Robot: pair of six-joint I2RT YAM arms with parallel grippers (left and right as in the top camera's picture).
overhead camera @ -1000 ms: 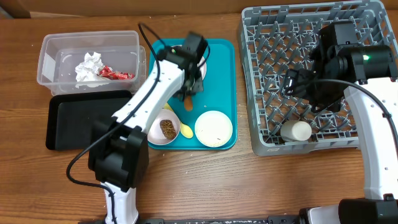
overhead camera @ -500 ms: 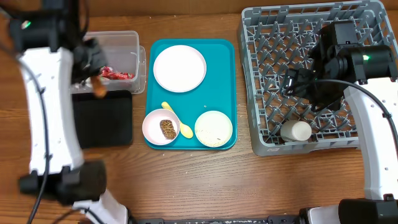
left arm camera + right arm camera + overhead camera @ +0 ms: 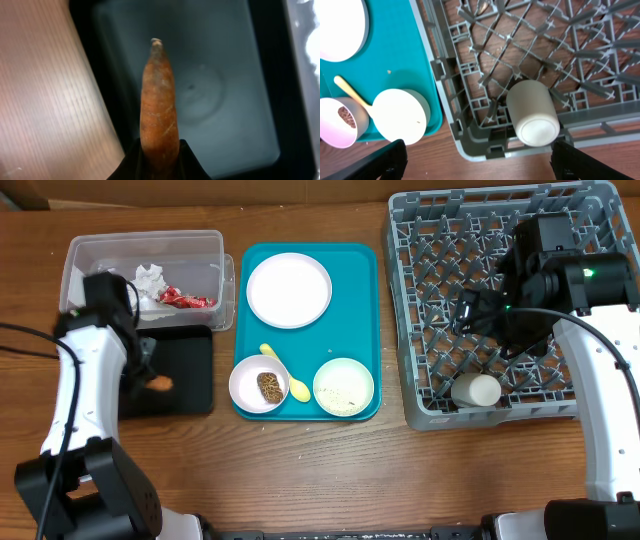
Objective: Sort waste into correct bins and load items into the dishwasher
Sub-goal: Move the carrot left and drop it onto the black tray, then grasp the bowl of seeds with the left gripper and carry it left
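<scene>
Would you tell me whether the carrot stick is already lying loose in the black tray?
No, the carrot stick is clamped in the left gripper, its tip pointing out over the black tray.

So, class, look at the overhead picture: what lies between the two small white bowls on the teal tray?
The head of the yellow spoon lies there, seen in the overhead view, beside the bowl with the brown lump.

At left a tub point(image 3: 75, 255) sits behind a shallow tray point(image 3: 190, 370); the centre tray point(image 3: 355, 310) holds a plate point(image 3: 289, 290) behind a bowl point(image 3: 245, 385), spoon point(image 3: 298, 389) and second bowl point(image 3: 360, 385); the rack point(image 3: 440, 270) at right holds a cup point(image 3: 476, 391) near its front.
</scene>
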